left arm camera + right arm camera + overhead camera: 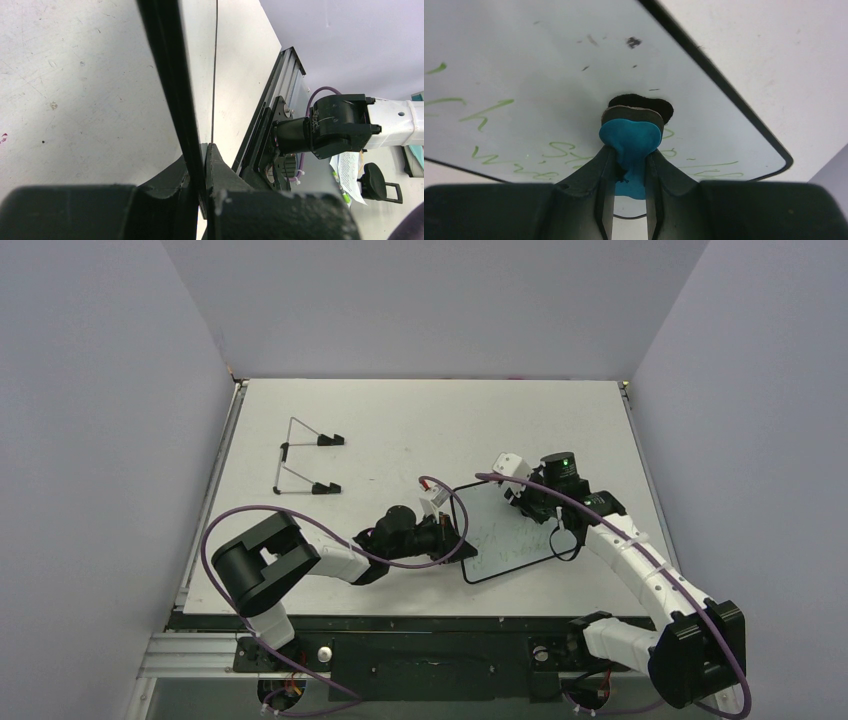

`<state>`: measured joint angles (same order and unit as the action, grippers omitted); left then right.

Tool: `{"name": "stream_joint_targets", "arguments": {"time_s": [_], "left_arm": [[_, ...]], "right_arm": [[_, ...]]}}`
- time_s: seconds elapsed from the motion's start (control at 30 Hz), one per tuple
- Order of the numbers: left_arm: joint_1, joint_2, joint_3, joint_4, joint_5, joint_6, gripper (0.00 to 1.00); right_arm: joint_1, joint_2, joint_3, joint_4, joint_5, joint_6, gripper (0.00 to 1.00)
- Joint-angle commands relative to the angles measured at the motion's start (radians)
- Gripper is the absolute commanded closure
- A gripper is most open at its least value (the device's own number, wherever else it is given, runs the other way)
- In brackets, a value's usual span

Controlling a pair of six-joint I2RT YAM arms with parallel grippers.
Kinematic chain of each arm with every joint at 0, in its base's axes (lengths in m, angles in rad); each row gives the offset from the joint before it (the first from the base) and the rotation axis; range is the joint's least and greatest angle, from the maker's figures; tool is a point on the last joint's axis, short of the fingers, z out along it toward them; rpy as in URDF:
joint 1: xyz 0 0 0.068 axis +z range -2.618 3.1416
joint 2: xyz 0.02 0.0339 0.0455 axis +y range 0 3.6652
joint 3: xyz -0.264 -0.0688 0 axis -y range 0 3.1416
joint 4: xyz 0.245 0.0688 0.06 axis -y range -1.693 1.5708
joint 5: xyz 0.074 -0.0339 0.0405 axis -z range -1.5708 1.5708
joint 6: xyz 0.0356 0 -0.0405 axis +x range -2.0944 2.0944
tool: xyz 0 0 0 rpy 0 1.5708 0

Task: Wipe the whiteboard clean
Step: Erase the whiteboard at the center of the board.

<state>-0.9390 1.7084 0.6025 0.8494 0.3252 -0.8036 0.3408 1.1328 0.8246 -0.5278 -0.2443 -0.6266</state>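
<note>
The whiteboard (505,540) sits near the table's front middle, raised at an angle, with green handwriting (484,112) on its glossy white face (539,65). My left gripper (453,534) is shut on its left edge; in the left wrist view the black rim (167,75) runs edge-on between my left gripper's (200,172) jaws. My right gripper (522,502) is over the board's upper right part, shut on a blue eraser (630,139). The eraser's dark pad presses against the board face between my right gripper's (630,157) fingers.
A thin wire stand (300,460) with black feet stands at the back left of the white table (400,420). Grey walls close in on the left, back and right. The table's front rail (280,90) shows behind the board in the left wrist view.
</note>
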Motion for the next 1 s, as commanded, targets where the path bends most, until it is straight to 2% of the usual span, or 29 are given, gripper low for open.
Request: {"name": "stream_joint_targets", "arguments": {"time_s": [0.0, 0.1, 0.17, 0.3, 0.4, 0.63, 0.8, 0.87, 0.97], "left_arm": [[-0.005, -0.039, -0.004, -0.002, 0.026, 0.063, 1.00], [-0.006, -0.036, -0.003, 0.004, 0.025, 0.059, 1.00], [-0.007, -0.034, -0.003, 0.008, 0.024, 0.056, 1.00], [-0.006, -0.034, -0.003, 0.011, 0.021, 0.052, 1.00], [-0.006, -0.036, -0.002, 0.009, 0.021, 0.051, 1.00], [-0.006, -0.042, -0.002, 0.002, 0.018, 0.052, 1.00], [-0.007, -0.043, -0.003, 0.002, 0.018, 0.053, 1.00], [-0.007, -0.043, -0.003, 0.002, 0.017, 0.053, 1.00], [-0.008, -0.040, -0.003, 0.003, 0.017, 0.053, 1.00]], "right_arm": [[0.002, 0.012, 0.013, -0.141, -0.139, -0.147, 1.00], [0.007, -0.024, -0.019, -0.103, -0.169, -0.129, 1.00], [0.004, -0.049, -0.048, -0.020, -0.123, -0.043, 1.00], [-0.006, -0.060, -0.072, 0.164, 0.063, 0.098, 1.00], [-0.009, -0.042, -0.062, 0.146, 0.120, 0.081, 1.00], [-0.013, -0.004, -0.008, -0.035, 0.048, -0.053, 1.00], [-0.009, -0.005, 0.021, -0.181, -0.182, -0.192, 1.00], [-0.008, -0.016, 0.021, -0.196, -0.243, -0.202, 1.00], [-0.008, -0.049, -0.022, -0.119, -0.260, -0.166, 1.00]]}}
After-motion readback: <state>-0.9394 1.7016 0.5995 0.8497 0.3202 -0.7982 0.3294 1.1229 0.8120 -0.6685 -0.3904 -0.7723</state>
